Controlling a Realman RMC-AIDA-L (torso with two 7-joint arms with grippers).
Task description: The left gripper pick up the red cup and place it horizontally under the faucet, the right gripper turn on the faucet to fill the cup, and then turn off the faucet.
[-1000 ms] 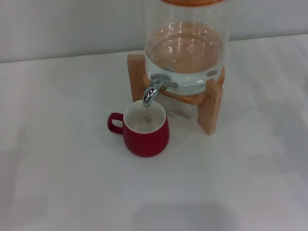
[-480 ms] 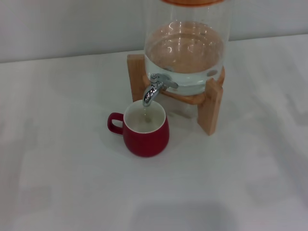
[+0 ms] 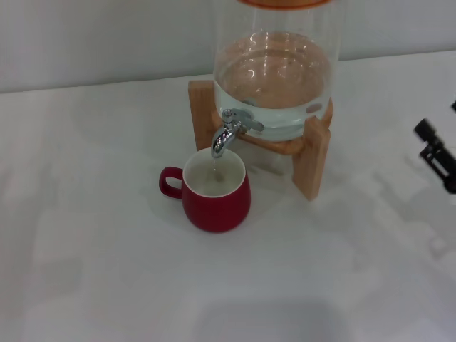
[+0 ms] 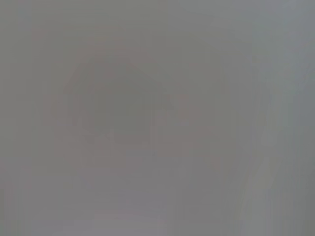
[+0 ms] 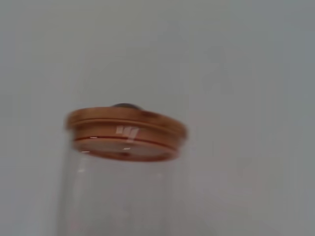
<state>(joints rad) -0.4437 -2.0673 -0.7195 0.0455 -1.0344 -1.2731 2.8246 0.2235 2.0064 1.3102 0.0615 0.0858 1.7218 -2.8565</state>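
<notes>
The right gripper [image 3: 436,153] is now entering at the table's [image 3: 107,249] right edge; whether it is open, I cannot tell. The cup [image 3: 214,191] is sitting upright under the faucet [image 3: 229,130], unmoved.

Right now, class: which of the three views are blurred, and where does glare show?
Head view: fairly sharp; highlights glint on the faucet and the glass jar, the red cup casts a soft shadow, and the right hand shows at the edge. Left wrist view: a featureless grey blur. Right wrist view: the jar's wooden lid is soft, with a small glare patch.
</notes>
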